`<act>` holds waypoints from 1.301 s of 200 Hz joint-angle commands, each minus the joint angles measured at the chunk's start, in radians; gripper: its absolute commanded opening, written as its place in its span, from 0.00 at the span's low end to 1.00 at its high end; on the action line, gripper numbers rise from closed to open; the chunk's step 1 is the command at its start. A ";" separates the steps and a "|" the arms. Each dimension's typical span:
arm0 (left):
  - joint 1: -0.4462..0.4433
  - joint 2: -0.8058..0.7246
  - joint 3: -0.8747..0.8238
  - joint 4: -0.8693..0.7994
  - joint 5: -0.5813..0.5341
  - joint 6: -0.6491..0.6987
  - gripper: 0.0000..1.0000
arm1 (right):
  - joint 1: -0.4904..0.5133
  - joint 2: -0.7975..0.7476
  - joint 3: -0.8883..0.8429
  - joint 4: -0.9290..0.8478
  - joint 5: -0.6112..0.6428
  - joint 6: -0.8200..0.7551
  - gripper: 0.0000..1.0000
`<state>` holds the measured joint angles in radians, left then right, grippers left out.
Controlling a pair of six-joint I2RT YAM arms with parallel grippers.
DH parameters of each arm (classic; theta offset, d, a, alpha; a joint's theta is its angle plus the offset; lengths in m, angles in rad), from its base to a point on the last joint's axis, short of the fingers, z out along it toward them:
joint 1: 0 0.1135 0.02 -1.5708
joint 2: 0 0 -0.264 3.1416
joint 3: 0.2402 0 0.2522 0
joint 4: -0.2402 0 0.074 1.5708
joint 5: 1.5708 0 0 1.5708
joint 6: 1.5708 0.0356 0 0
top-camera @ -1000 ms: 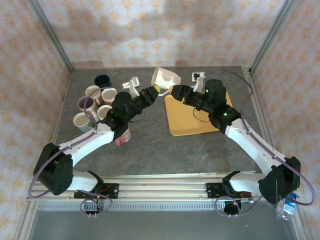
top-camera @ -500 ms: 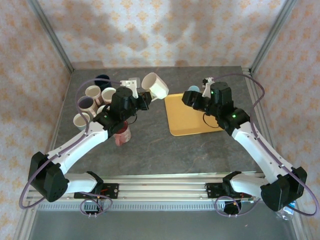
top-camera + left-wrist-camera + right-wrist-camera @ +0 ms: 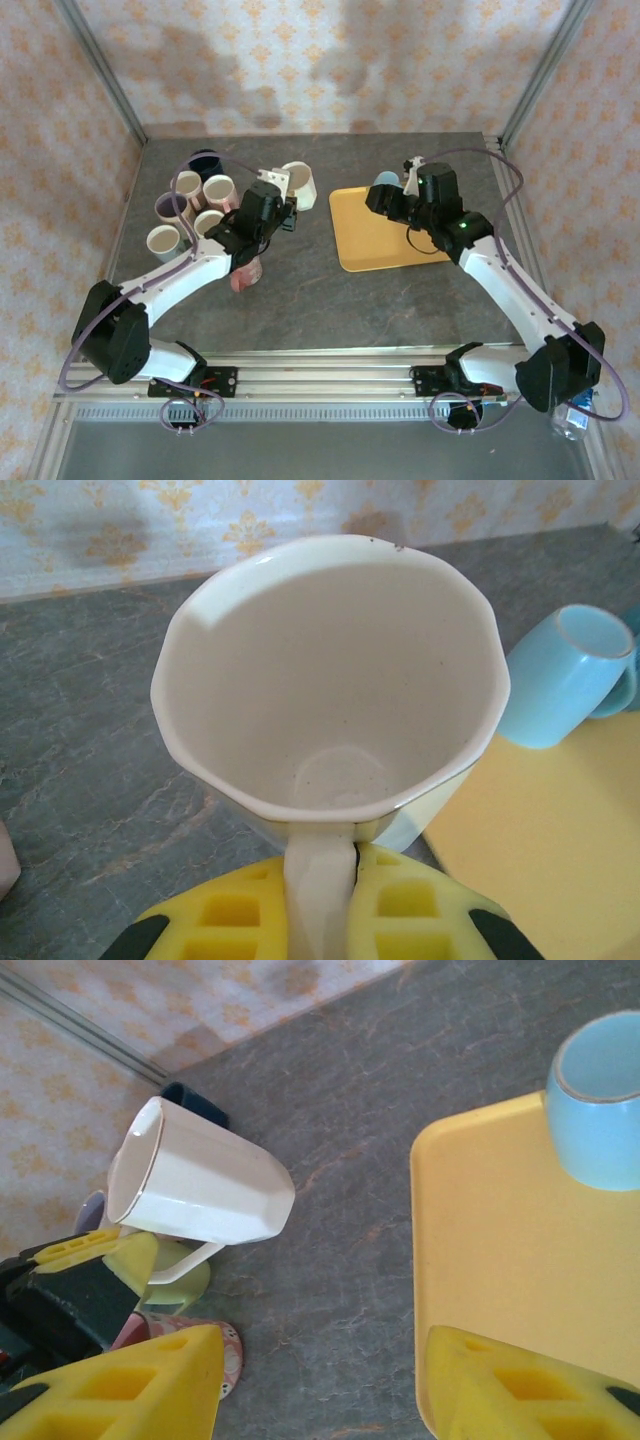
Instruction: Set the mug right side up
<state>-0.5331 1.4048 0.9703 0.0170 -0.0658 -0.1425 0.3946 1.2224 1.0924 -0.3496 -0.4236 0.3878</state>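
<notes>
Left wrist: cream mug (image 3: 330,680) gripped by its handle

Left jaws were clamped on the handle, the mug's mouth just ahead of them, over the surface (image 3: 90,680). Right jaws stood apart, empty, over the yellow tray (image 3: 500,1240), a blue mug (image 3: 600,1100) beyond them.

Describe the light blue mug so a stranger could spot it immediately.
Find the yellow tray on the right half of the grey table. The light blue mug sits at its far edge. It is the only pale blue one, far from the mug cluster at left.
</notes>
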 commanded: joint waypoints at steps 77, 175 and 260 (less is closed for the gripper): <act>0.020 0.145 -0.023 0.314 -0.072 0.141 0.00 | -0.037 0.103 0.041 0.068 -0.059 -0.003 0.55; 0.020 0.242 -0.053 0.392 -0.078 0.137 0.00 | -0.037 0.173 0.075 0.103 -0.083 0.012 0.54; 0.020 0.293 -0.092 0.449 -0.071 0.102 0.00 | -0.037 0.184 0.079 0.119 -0.087 0.036 0.54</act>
<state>-0.5224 1.7039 0.8837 0.3229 -0.1097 -0.0219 0.3588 1.4014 1.1320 -0.2607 -0.5014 0.4110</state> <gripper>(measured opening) 0.133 0.539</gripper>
